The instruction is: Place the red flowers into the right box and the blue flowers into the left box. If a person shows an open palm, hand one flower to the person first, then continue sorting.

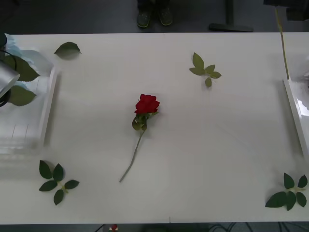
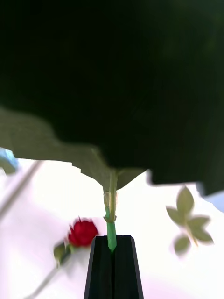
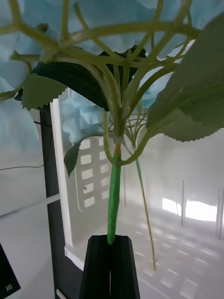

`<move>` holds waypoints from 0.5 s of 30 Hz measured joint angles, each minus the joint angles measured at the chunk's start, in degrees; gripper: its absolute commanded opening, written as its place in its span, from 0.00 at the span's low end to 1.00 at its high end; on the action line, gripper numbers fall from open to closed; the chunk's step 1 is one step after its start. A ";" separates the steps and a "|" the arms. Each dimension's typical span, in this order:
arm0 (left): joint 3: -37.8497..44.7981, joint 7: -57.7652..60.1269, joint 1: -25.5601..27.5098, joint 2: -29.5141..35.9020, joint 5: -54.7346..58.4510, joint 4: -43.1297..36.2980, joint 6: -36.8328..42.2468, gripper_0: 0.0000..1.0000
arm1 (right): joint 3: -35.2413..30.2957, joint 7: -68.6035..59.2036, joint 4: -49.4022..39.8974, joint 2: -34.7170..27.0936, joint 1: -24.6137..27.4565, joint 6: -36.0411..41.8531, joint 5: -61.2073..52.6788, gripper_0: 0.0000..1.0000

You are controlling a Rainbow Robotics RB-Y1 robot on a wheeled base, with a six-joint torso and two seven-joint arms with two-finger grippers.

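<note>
A matt white table (image 1: pixel 203 145) carries a red rose (image 1: pixel 147 104) with cloth-like petals. The left box (image 3: pixel 186 196) is translucent, ribbed white plastic; the black fingers (image 3: pixel 98 266) gripping the smooth green plastic stem (image 3: pixel 113 205) look matt.

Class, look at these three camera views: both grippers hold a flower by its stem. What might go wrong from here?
1. The left gripper pinches the upper part of the blue flower's stem above the left box; the heavy head may tip or slip.
2. The right gripper holds a thin stem the same way, its leaves blocking the camera.
3. One red rose lies unsorted on the table.
</note>
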 measured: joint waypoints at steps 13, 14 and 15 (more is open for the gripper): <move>1.39 0.08 0.29 -0.63 -3.02 18.81 -13.10 0.00 | 11.06 2.00 -5.61 0.10 7.12 -20.88 0.24 0.00; 1.39 0.12 0.29 -1.01 -4.03 19.71 -13.70 0.00 | 12.17 2.00 -5.62 0.15 6.66 -21.57 0.46 0.00; 1.39 0.17 0.29 -1.51 -5.05 20.58 -14.29 0.00 | 13.27 2.00 -5.64 0.30 6.29 -22.43 0.79 0.00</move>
